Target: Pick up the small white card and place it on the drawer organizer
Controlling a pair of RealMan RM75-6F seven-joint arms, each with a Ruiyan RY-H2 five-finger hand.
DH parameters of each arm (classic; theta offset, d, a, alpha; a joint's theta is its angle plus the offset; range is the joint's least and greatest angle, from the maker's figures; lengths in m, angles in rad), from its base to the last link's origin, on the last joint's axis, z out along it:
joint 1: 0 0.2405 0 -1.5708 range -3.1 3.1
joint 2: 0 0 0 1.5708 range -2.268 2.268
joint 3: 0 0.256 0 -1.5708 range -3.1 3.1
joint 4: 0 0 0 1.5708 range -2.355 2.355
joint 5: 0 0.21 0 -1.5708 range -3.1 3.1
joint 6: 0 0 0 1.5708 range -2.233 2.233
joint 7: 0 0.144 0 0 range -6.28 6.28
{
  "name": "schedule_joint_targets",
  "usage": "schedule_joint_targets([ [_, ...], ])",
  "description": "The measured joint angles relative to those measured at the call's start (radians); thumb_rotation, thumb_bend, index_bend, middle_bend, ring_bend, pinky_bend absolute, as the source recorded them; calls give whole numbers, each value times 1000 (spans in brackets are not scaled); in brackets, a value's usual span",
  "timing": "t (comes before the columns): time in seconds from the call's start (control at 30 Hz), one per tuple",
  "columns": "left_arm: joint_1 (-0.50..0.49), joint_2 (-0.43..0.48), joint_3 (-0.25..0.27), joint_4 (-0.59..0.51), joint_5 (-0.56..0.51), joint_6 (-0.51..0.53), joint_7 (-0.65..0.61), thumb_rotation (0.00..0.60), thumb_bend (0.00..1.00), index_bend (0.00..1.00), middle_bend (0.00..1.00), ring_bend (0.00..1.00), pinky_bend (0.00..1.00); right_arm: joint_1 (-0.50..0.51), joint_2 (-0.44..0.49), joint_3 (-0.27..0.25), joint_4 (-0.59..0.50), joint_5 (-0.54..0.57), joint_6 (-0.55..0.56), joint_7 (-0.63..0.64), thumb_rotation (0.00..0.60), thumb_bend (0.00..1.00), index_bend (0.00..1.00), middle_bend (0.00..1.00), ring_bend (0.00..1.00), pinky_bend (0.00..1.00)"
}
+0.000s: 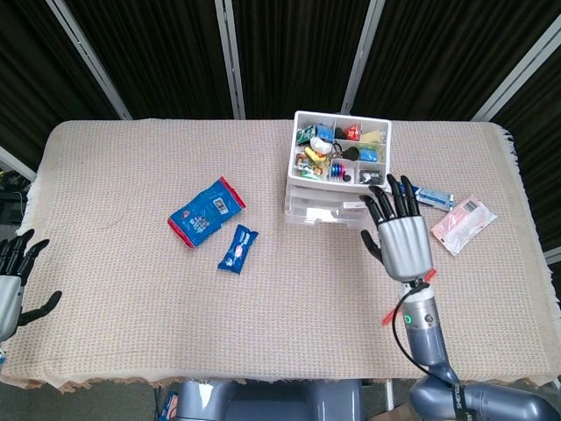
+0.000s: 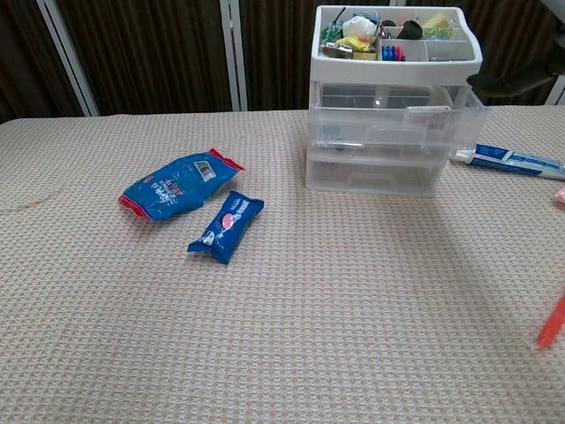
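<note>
The right hand (image 1: 401,235) hovers with fingers spread and empty just beside the drawer organizer (image 1: 337,169) on the cloth-covered counter (image 1: 131,289). The small white card cannot be made out among the clutter in the organizer's top compartments. The left hand (image 1: 13,285) hangs open at the counter's edge. Two blue snack packets (image 1: 206,210) lie well apart from the organizer.
</note>
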State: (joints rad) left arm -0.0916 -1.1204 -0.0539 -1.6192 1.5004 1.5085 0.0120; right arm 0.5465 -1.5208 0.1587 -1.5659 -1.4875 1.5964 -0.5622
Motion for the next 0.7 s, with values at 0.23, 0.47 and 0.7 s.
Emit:
schedule_joint_targets([
  [0.23, 0, -2, -1, 0, 4, 4, -4, 600, 288, 126, 0, 0, 0, -79, 4, -173, 173, -159, 19, -39, 600, 168, 50, 0, 0, 0],
  [0.47, 1, -3, -2, 2, 5, 8, -8, 600, 286, 125, 0, 0, 0, -97, -44, -206, 250, -195, -21, -169, 600, 168, 17, 0, 0, 0],
  [0.7, 0, -1, -2, 5, 8, 7, -18, 600, 286, 125, 0, 0, 0, -91, -123, -184, 305, -201, -79, -260, 600, 168, 12, 0, 0, 0],
])
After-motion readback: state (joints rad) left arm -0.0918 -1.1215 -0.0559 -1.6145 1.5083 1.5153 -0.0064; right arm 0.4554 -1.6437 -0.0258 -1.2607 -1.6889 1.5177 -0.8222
